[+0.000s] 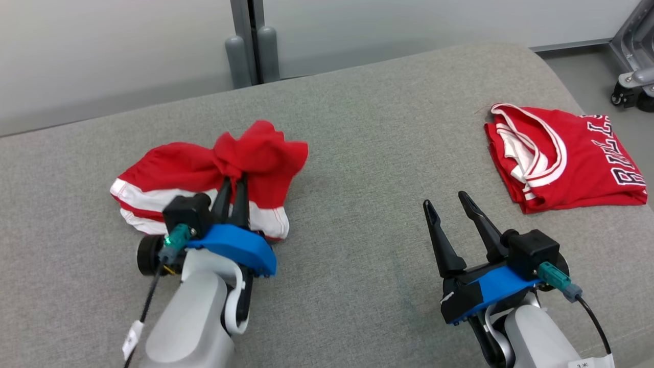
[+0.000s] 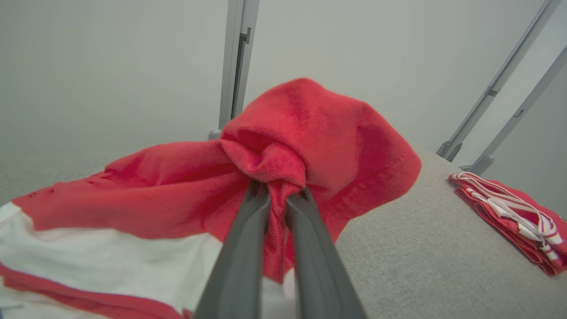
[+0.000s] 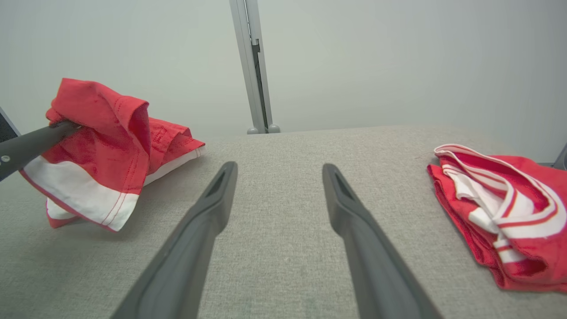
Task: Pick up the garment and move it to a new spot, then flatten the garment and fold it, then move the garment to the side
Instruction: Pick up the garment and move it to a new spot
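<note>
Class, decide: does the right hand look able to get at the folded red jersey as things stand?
Probably yes. The right hand is open and empty, and only bare grey cushion lies between it and the folded jersey.
</note>
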Robot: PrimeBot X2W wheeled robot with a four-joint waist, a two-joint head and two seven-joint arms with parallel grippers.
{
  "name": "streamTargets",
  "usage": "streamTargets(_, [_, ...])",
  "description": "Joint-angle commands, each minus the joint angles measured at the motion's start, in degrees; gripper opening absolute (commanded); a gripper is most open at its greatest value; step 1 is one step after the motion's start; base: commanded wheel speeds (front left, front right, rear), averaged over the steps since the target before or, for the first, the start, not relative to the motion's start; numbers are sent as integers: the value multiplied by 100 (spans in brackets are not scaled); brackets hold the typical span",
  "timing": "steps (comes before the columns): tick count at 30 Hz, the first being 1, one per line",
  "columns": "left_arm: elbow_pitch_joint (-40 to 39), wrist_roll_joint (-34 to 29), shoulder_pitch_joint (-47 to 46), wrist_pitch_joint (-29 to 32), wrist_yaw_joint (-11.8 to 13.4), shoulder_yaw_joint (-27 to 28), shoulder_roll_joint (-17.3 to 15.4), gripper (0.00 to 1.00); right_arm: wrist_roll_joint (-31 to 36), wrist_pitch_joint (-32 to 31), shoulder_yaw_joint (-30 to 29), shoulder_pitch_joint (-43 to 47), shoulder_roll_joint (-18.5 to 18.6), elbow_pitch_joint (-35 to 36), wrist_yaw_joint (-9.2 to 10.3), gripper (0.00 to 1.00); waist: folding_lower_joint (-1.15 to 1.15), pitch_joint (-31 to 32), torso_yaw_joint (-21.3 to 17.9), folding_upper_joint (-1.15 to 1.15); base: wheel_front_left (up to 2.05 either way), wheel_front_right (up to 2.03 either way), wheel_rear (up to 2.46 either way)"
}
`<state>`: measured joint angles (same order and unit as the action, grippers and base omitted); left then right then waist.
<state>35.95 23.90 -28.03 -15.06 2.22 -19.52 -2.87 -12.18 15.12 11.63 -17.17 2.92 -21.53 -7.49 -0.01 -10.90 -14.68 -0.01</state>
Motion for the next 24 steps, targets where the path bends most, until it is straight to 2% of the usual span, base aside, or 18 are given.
streamTargets(1, [23,10,118,-15,95,-88,-5,100,-18,5,5,95,3,-27,0,100,1,88,-41,1,0,0,0])
streamTargets(6, [-16,-120,406,-15,363,42,-8,100,-58,5,38,167,3,-33,0,100,1,227,110,1,0,0,0])
streamTargets(11, [-270,-437,913,-15,542,432,-3,100,-52,5,48,308,8,-88,0,100,1,493,376,1,0,0,0])
streamTargets(19, [-641,-924,1888,-15,531,1184,-24,100,-28,5,21,577,7,-183,0,100,1,945,745,1,0,0,0])
streamTargets(24, [-886,-1211,2304,-15,549,1444,-18,100,-8,5,-2,692,8,-213,0,100,1,1108,874,1,0,0,0])
